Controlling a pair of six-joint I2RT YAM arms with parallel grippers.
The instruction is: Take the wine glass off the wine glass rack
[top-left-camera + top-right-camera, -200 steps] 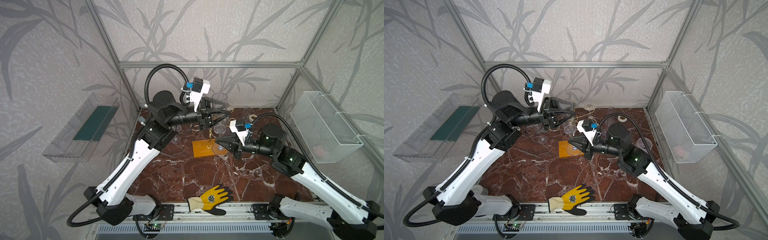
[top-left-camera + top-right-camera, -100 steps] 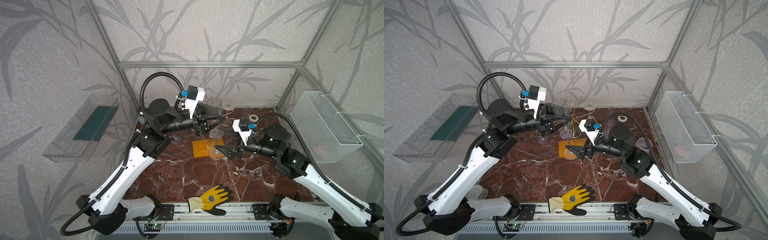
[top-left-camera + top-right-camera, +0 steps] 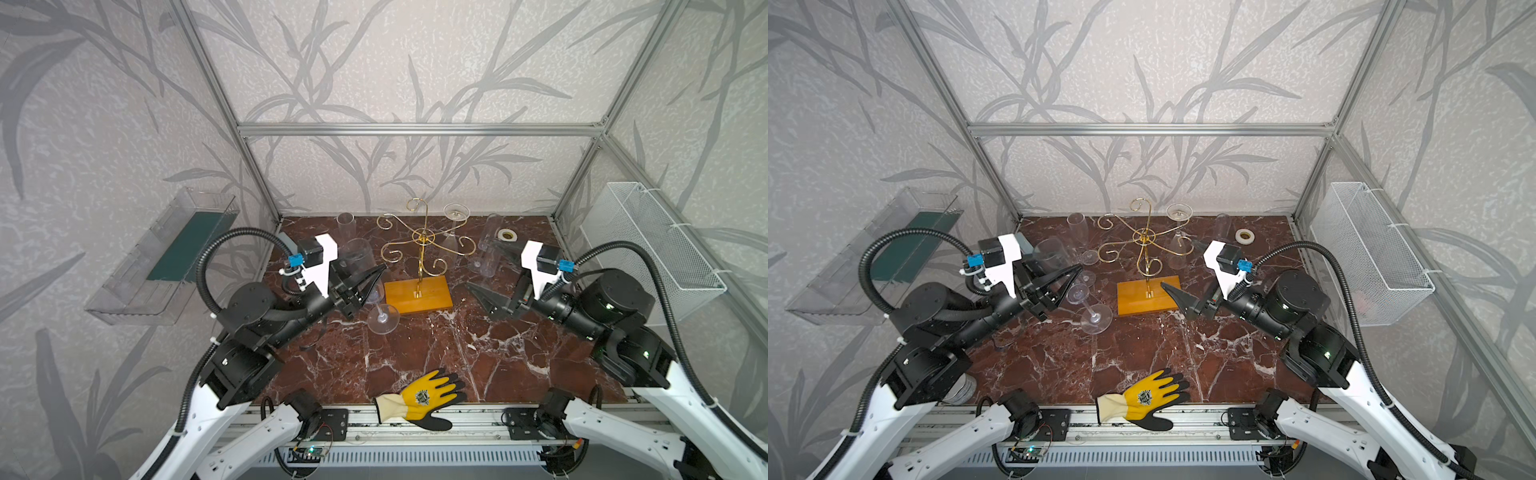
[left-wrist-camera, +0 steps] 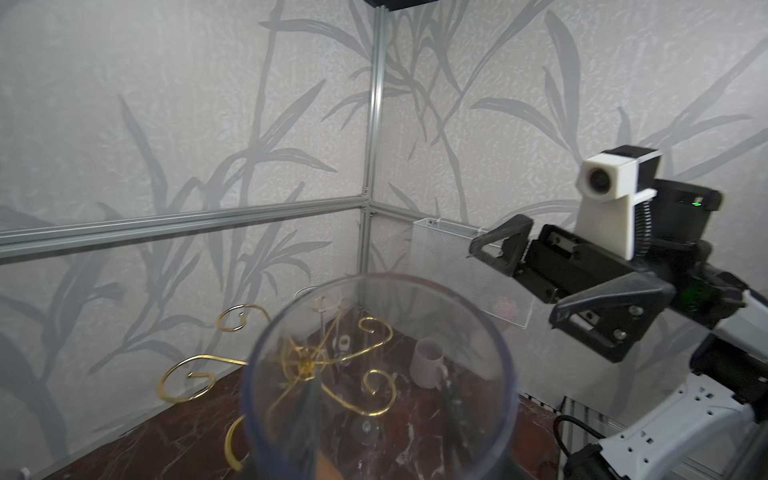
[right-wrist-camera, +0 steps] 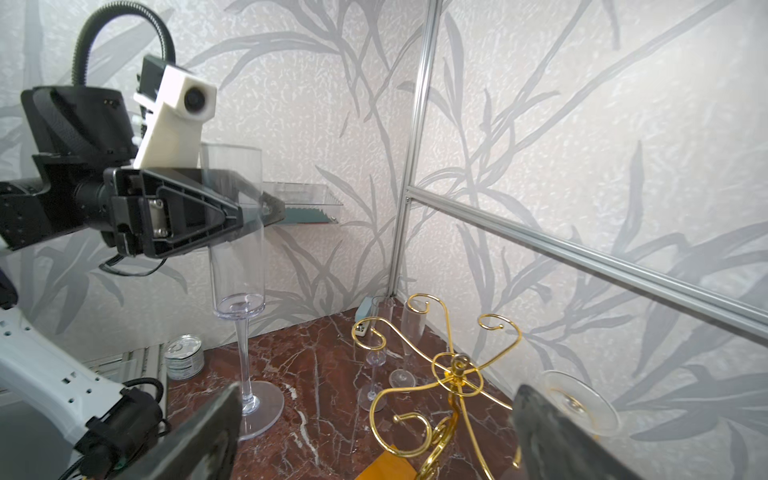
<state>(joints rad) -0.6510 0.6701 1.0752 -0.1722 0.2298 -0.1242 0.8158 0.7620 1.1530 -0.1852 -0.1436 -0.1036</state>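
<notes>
My left gripper is shut on the bowl of a clear wine glass, held upright to the left of the rack. Its round foot is at the marble; contact cannot be told. In the left wrist view the glass rim fills the foreground. The gold wire wine glass rack stands on its yellow-orange base. A second glass hangs upside down on a far right arm. My right gripper is open and empty, right of the base.
Clear flutes stand behind the rack on the left and right. A tape roll, a mug and a can sit around them. A yellow glove lies at the front edge. A wire basket and a clear bin hang on the side walls.
The left gripper carried the glass off the rack, leftward and down. The right gripper opened from shut near the glass foot and drew back to the right.
</notes>
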